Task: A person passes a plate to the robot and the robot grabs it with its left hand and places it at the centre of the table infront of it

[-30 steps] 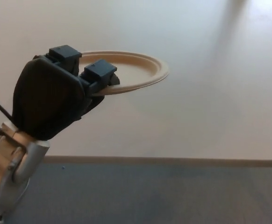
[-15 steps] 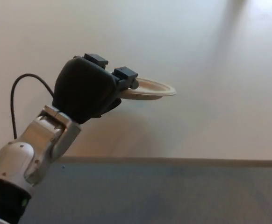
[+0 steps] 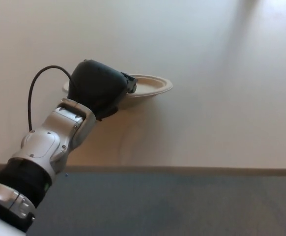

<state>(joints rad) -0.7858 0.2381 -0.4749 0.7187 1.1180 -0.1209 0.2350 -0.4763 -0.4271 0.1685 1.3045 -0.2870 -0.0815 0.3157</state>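
Left hand (image 3: pixel 98 88) is clenched on the near-left rim of the plate (image 3: pixel 150 86); the plate sticks out rightward from the hand, roughly level, low over the tabletop (image 3: pixel 221 98), left of middle, well back from the near edge. Touchdown unclear. Right hand not visible.

the left hand (image 3: pixel 98 87) has carried the plate (image 3: pixel 150 87) lower toward the table (image 3: pixel 221 113), arm reaching further out.

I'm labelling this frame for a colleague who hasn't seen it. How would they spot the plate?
Start at the pale table. Left of its middle, the left hand holds a round cream plate by its near rim. It is the only dish there.
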